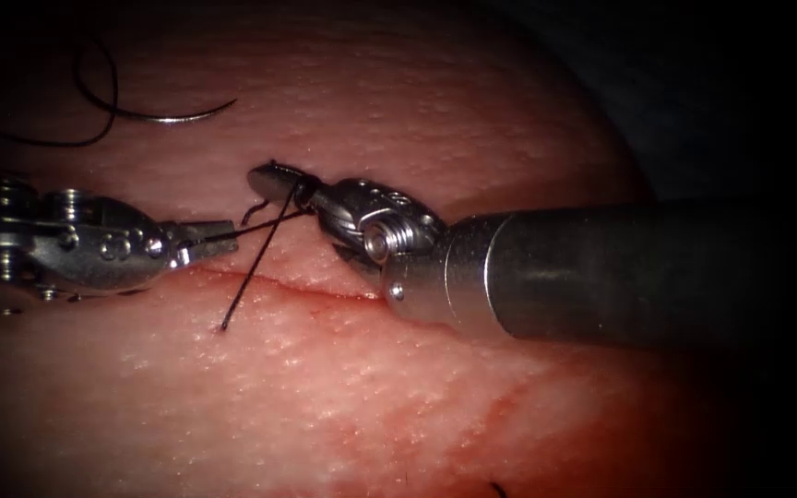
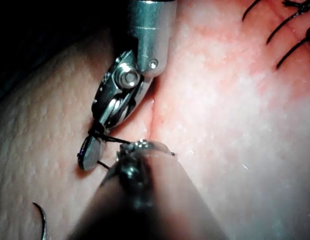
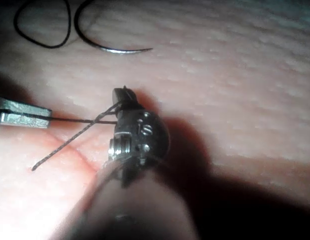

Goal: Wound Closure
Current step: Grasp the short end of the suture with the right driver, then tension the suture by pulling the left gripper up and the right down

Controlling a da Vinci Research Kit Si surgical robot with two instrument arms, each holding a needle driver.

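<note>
The needle [image 1: 172,117] lay free on the tissue [image 1: 398,387] at the far upper left, above the cut [image 1: 306,288] and well apart from both tools, its curve resting flat and not in the tissue; the right wrist view showed it the same way [image 3: 115,49]. Its thread [image 1: 253,267] trailed off in a loop beside it, and a strand rose out of the tissue just below the cut, on its left part, running up to the right tool [image 1: 274,180]. That tool's jaws were pressed together over the strand, which wrapped around them. A second strand ran taut from there to the left tool [image 1: 219,232], whose jaws pinched its end. In the left wrist view the thread crossed between the right tool [image 2: 91,150] and the left tool [image 2: 140,147] close over the cut [image 2: 154,112], and finished stitches [image 2: 290,30] showed farther along. Red fluid [image 1: 481,415] stained the tissue below the cut.

By the look of it, a knot was being tied, with the thread wound on the right tool. The next move likely called for keeping both grips firm and the strands tensioned evenly, so the loop seats at the cut without tearing the tissue.
</note>
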